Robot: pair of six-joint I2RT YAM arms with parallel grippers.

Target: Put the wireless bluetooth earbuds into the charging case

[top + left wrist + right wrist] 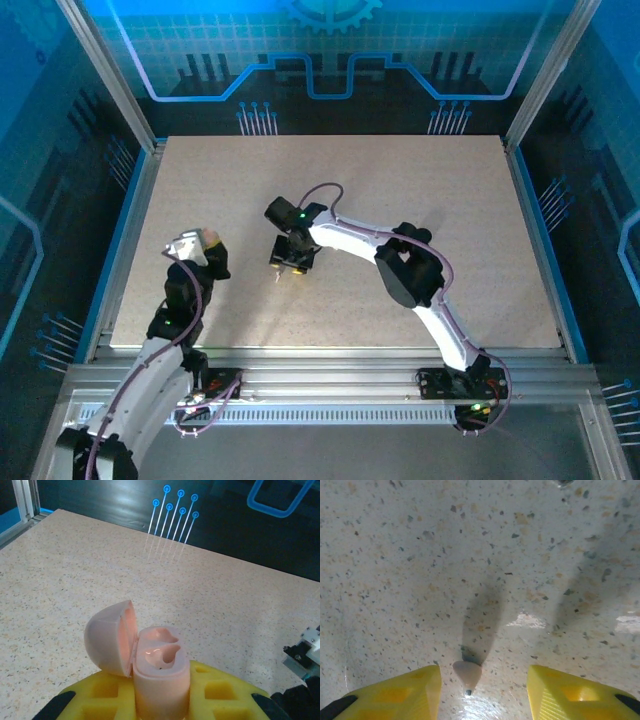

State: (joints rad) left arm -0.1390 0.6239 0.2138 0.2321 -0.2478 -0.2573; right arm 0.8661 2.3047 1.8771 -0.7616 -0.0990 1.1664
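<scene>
Charging case: small, rounded, pale pink. It stands upright at the lower centre of the left wrist view, clamped between the yellow fingers of the left gripper. That gripper sits left of centre in the overhead view and appears to hold the case clear of the table. Lid is hinged back to the left and fully open. Both sockets look empty.

Earbud: one tiny pale pink piece. It lies on the table at the lower centre of the right wrist view and throws a long shadow up-frame. Whereabouts of its partner: cannot tell.

Right gripper: points down at the table, near the centre of the overhead view. Jaws are parted, with one yellow finger on each side of the earbud and neither touching it. Nothing is held.

Progress: early, by my reading.
- Done: the case is gripped, opened and presented.
- Left: closing on the earbud, lifting it, carrying it left to the case and seating it in a socket, then the same for the second piece.

Surface: table, a pale beige speckled slab with dark and tan flecks. It is glossy enough to show highlights beside the earbud.

Room: an enclosure of aluminium posts and blue-lit panels printed with circuit-line motifs. A slotted aluminium rail runs along the bottom of the overhead view and carries both arm bases.
</scene>
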